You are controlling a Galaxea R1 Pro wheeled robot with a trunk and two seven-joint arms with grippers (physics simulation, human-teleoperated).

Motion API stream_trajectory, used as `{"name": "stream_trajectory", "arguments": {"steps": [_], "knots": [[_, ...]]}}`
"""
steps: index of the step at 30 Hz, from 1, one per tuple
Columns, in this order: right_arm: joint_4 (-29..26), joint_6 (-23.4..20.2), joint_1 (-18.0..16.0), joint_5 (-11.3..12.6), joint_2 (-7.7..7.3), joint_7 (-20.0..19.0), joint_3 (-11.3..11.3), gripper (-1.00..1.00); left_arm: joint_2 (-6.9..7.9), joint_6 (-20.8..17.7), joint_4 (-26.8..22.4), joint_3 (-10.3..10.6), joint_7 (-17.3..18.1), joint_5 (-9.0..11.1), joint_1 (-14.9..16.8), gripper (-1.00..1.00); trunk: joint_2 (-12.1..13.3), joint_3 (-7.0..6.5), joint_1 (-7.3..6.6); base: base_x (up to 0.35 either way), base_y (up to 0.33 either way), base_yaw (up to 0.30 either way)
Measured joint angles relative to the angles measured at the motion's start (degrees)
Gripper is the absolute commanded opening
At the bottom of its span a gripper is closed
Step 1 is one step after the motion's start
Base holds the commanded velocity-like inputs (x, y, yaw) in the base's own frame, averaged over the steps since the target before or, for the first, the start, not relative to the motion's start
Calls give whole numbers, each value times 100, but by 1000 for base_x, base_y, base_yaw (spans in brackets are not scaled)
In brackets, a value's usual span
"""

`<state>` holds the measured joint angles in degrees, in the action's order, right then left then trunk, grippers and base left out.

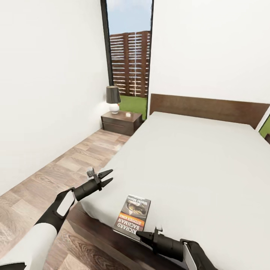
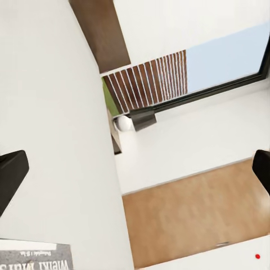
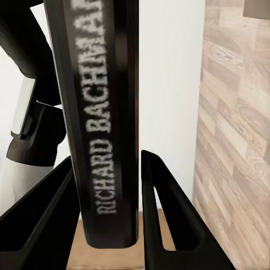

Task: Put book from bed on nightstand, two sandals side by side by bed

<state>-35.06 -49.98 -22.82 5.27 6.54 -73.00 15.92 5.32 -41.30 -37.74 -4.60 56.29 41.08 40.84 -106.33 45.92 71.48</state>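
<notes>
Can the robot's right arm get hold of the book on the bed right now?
Probably yes. The right gripper is right at the near edge of the book, which lies flat at the corner of the bed. In the right wrist view the spine sits between its open fingers, with nothing in the way.

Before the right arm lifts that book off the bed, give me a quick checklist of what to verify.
1. Book at the bed corner, within reach: ok.
2. Right claw straddles the book's spine: ok.
3. Fingers actually clamped on it: cannot tell.
4. Left claw open, off the book: ok.
5. Nightstand top has free room beside the lamp: ok.
</notes>
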Motion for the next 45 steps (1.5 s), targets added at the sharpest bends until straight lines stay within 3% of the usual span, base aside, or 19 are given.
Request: {"name": "stream_trajectory", "arguments": {"steps": [6,45], "knots": [[-1,1,0,-1,0,8,0,-100,-61,0,0,4,0,-4,0,100,0,0,0,0,0,282],[3,0,0,1,0,-2,0,-100,-66,0,0,5,-42,-2,1,100,0,0,0,0,0,282]]}}
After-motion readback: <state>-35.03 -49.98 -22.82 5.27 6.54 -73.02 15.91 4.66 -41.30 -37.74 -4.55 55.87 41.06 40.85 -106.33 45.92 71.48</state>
